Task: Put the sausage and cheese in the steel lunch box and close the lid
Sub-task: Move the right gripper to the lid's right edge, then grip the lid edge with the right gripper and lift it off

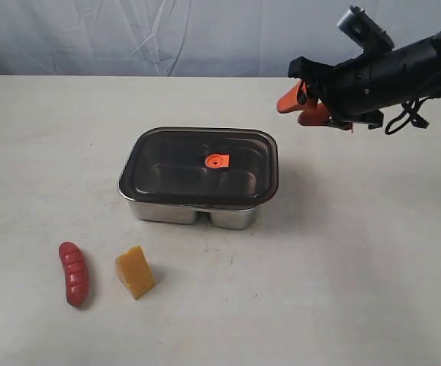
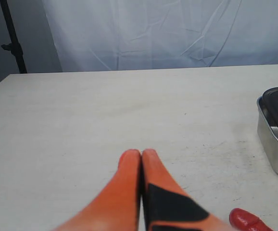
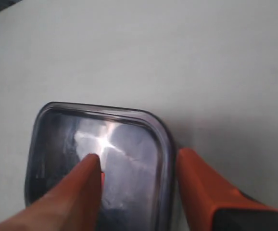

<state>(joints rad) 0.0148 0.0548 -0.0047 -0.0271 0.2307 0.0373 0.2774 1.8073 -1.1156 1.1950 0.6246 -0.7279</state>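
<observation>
The right gripper (image 1: pixel 302 108) is hanging in the air with its orange fingers (image 3: pixel 204 187) standing spread apart and gripping nothing. In the exterior view it is hovering at about two o'clock from the steel lunch box (image 1: pixel 167 211), well apart from it. Its wrist camera is looking down between the fingers onto one rounded corner of the lid (image 1: pixel 197 164).

The left gripper (image 2: pixel 140 154) is showing only in its own wrist view. Its two fingers are lying pressed together with nothing between them, over the bare table (image 1: pixel 358 267).

The lid is sitting on the box, dark and translucent, with its orange valve (image 1: pixel 217 161) near the centre and the steel walls showing beneath its rim. The box is standing near the middle of the table.

The sausage (image 1: pixel 73 273) is lying on the table at about seven o'clock from the box, well apart from it. The cheese (image 1: pixel 135 272) is standing near it at its three o'clock, not touching, at roughly seven o'clock from the box too.
</observation>
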